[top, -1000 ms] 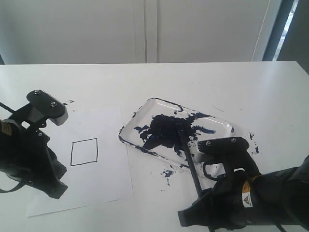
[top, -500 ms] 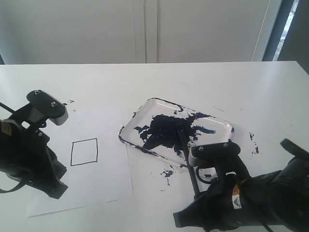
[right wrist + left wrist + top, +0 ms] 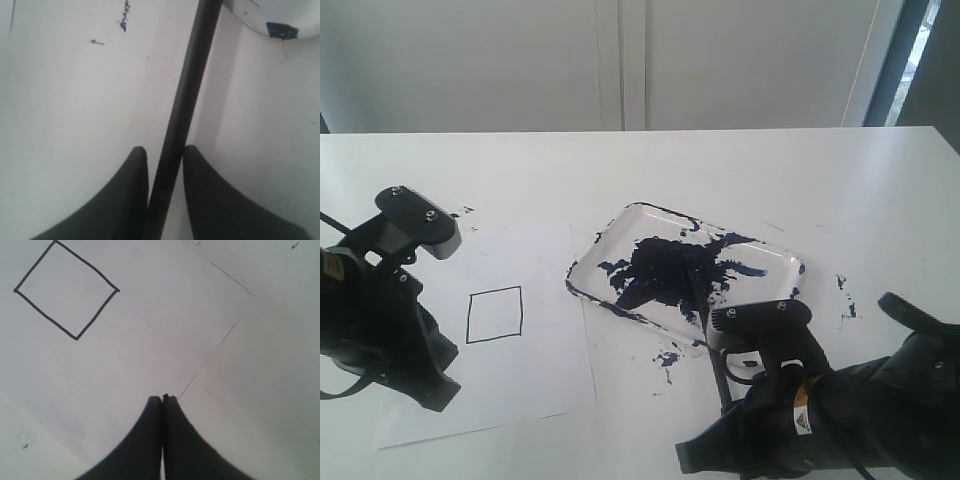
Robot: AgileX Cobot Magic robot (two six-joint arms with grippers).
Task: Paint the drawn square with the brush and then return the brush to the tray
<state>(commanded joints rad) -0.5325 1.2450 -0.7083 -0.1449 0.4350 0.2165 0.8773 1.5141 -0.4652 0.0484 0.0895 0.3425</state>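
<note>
A smooth white table point(image 3: 520, 160) is carrying everything. A flat white paper sheet point(image 3: 535, 380) is lying on its left part, its right edge running just beside the tray point(image 3: 772, 252). The tray is a shallow, glossy clear dish with rounded corners and a paint-edged rim. Inside it a thick blue-black blotch point(image 3: 655, 268) is spreading over the floor, with thinner smears trailing toward the far side.

The left gripper point(image 3: 162, 398) is held well above the table, its smooth dark fingers clenched together on nothing. The right gripper point(image 3: 164, 149) is straddling the brush point(image 3: 192, 75), with one finger very close on each side. I cannot tell whether the fingers are pressing it.

The brush, a thin, straight matte black stick, is resting with its tip in the blotch and its handle running out over the near rim. The square point(image 3: 495, 315), a thin black outline, is sitting unfilled on the paper, well apart from the tray. Small dark splatters point(image 3: 843, 298) are dotting the table around the tray.
</note>
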